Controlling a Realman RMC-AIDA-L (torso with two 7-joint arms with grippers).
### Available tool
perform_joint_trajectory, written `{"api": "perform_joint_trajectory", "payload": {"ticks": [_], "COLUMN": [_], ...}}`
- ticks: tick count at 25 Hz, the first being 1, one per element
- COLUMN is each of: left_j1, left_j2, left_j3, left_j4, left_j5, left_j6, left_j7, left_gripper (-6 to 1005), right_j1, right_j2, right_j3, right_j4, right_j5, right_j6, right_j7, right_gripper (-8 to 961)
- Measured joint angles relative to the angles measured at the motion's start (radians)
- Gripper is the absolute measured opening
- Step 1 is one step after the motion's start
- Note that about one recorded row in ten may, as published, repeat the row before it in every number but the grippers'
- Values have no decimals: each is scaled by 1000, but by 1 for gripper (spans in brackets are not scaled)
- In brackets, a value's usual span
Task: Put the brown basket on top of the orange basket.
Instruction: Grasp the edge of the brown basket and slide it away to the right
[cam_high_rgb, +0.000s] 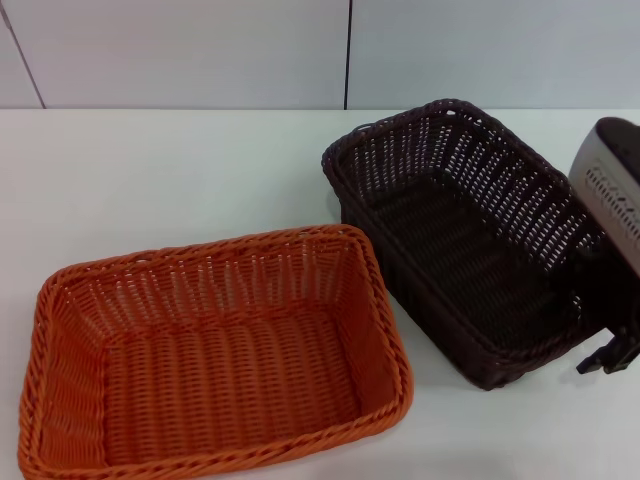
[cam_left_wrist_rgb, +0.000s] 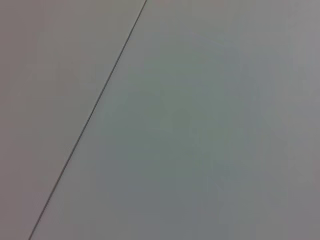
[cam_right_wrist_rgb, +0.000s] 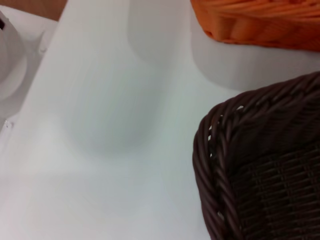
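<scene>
The left arm is not visible over the counter; its wrist camera meets only a pale flat surface crossed by one thin dark line, so it seems parked, and I cannot tell how its fingers are.

On the left side sits the orange basket (cam_high_rgb: 215, 355), flat on the white counter (cam_high_rgb: 150, 170), its mouth open upward — ready to receive the other one. Just beside it, to the right and a little farther back, stands the brown basket (cam_high_rgb: 470, 240), turned at an angle and also resting on the counter, so the stacking is not yet done.

At the right edge the right gripper (cam_high_rgb: 610, 355) hangs near the brown basket's near right corner — probably to take its braided rim. Its fingers are open.

Behind the counter is a plain pale wall (cam_high_rgb: 200, 50) with a dark vertical seam.
</scene>
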Motion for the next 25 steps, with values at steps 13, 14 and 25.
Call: {"api": "perform_joint_trajectory", "payload": {"ticks": [13,14,25], "left_j1": [25,25,31], "left_j2": [-1,-1,1], "left_j3": [-6,-6,-6], "left_j4": [8,8,5], "left_j5": [0,0,0], "left_j6": [-22,-22,-28], "left_j7": [1,1,1], "left_gripper": [715,715,715], "right_j1": [-19,-20,-73], "right_j2": [48,54,110], "right_j3": [18,19,15], "right_j4": [-71,-77,-303], "right_j5": [-51,-65,-137], "right_j6": [-36,-36,17], "right_j7": [12,13,106], "right_gripper": [389,368,145]}}
